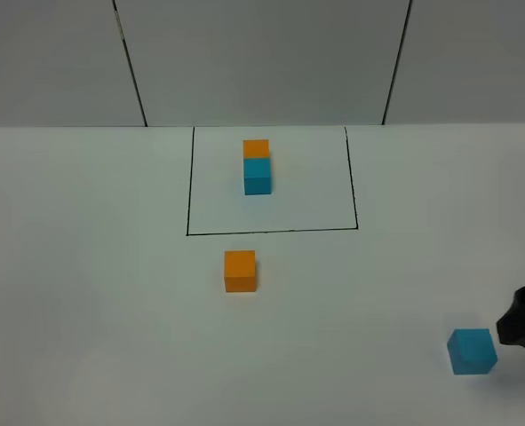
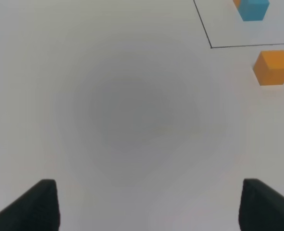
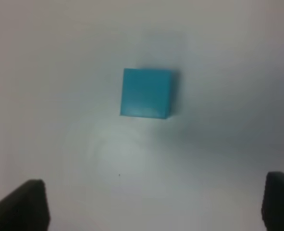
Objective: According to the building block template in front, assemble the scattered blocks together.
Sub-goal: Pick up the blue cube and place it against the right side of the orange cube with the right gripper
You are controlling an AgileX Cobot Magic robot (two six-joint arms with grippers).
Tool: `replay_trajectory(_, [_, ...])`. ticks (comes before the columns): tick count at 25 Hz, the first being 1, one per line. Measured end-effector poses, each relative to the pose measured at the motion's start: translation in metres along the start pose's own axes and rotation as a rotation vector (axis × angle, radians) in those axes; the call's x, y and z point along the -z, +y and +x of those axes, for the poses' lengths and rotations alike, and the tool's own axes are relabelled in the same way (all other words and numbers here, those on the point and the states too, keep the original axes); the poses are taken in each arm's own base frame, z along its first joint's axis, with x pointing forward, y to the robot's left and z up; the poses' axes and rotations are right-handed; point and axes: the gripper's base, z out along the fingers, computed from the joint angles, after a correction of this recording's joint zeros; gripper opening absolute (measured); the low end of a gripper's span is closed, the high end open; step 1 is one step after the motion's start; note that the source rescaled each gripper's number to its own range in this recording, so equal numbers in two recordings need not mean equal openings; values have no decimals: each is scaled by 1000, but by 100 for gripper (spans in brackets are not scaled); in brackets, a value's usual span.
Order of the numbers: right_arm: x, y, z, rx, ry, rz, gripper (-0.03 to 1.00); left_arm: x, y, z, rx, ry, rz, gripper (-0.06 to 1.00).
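The template, an orange cube joined to a teal-blue cube, stands inside a black-lined square at the back; its blue end shows in the left wrist view. A loose orange cube lies just in front of the square, also in the left wrist view. A loose teal-blue cube lies at the front right, also in the right wrist view. My right gripper is open, just right of the blue cube and apart from it. My left gripper is open and empty over bare table.
The white table meets a grey panelled wall at the back. Only the black tip of the right arm shows at the right edge of the high view.
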Motion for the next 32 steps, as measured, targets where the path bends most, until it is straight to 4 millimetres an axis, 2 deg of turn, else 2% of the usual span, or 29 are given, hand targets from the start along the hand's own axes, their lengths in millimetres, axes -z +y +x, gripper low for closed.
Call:
replay_trajectory(5, [-53,10,-16,35,107,-8,81,0,0,0,0,0,0,71])
replay_trajectory(9, [-81,14,-20,23,134,0,81,0,0,0,0,0,0,71])
replay_trajectory(20, [-127,6,-21,-1,188,32,81,0,0,0,0,0,0,71])
replay_trajectory(23, [-136,5,-20,-3,197,39,77,0,0,0,-1,0,0,71])
replay_trajectory(26, [-142,4,-18,-5,214,42,62,0,0,0,-1,0,0,71])
replay_trajectory(28, [-144,3,-18,-6,221,42,44,0,0,0,-1,0,0,71])
replay_trajectory(30, [-145,3,-17,-7,225,42,12,0,0,0,-1,0,0,71])
replay_trajectory(31, [-145,3,-17,-9,227,42,0,0,0,0,-1,0,0,71])
replay_trajectory(32, [-145,3,-17,-8,226,41,1,0,0,0,-1,0,0,71])
